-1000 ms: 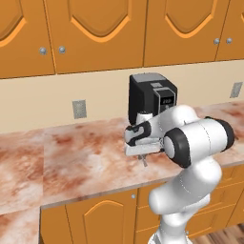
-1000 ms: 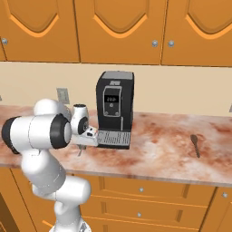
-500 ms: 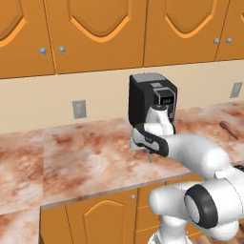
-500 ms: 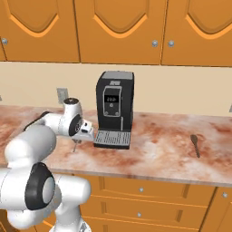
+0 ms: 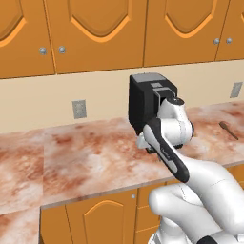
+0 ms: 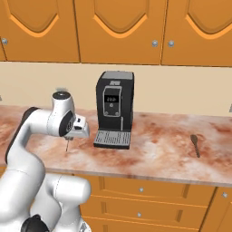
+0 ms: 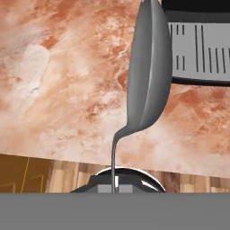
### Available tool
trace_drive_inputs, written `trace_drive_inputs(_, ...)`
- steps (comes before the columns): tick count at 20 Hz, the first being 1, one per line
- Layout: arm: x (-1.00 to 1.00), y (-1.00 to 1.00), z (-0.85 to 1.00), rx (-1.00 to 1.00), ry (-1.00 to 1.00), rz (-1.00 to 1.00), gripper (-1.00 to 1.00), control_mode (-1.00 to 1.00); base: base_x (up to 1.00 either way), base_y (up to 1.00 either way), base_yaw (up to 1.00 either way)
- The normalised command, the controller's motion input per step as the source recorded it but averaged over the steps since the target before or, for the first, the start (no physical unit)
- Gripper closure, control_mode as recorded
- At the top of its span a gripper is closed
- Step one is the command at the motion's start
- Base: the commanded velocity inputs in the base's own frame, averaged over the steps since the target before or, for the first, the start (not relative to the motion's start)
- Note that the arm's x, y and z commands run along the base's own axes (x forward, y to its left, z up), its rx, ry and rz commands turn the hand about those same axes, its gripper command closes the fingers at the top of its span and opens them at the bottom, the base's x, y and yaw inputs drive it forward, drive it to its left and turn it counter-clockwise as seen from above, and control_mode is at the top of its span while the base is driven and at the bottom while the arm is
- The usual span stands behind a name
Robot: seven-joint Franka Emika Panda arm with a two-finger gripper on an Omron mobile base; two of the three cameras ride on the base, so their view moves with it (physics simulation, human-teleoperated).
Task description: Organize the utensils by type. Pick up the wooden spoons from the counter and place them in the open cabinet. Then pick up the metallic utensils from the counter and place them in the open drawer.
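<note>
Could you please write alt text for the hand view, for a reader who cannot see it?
A grey metal spoon juts up from the shut tool, which grips its thin handle, bowl toward the camera. Below it lies the reddish marbled counter, with the grey drip tray of a black coffee machine at the upper right and wooden floor past the counter's edge.

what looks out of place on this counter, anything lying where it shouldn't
One dark spoon lies loose on the counter, right of the coffee machine, not yet put away. The claw is shut on a metal spoon above the worktop. Nothing looks spilled or damaged.
</note>
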Motion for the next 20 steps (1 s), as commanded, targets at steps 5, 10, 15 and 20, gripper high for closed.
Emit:
trace_drive_inputs(5,-0.48,0.0,0.73,0.0,0.0,0.08,1.0,-1.0,0.0,0.0,0.0)
trace_drive_inputs(10,-0.32,0.0,0.35,0.0,0.0,0.09,1.0,-1.0,0.0,0.0,0.0)
trace_drive_inputs(15,-0.23,0.0,0.33,0.0,0.0,0.09,1.0,-1.0,0.0,0.0,0.0)
trace_drive_inputs(20,-0.29,0.0,0.5,0.0,0.0,0.09,1.0,-1.0,0.0,0.0,0.0)
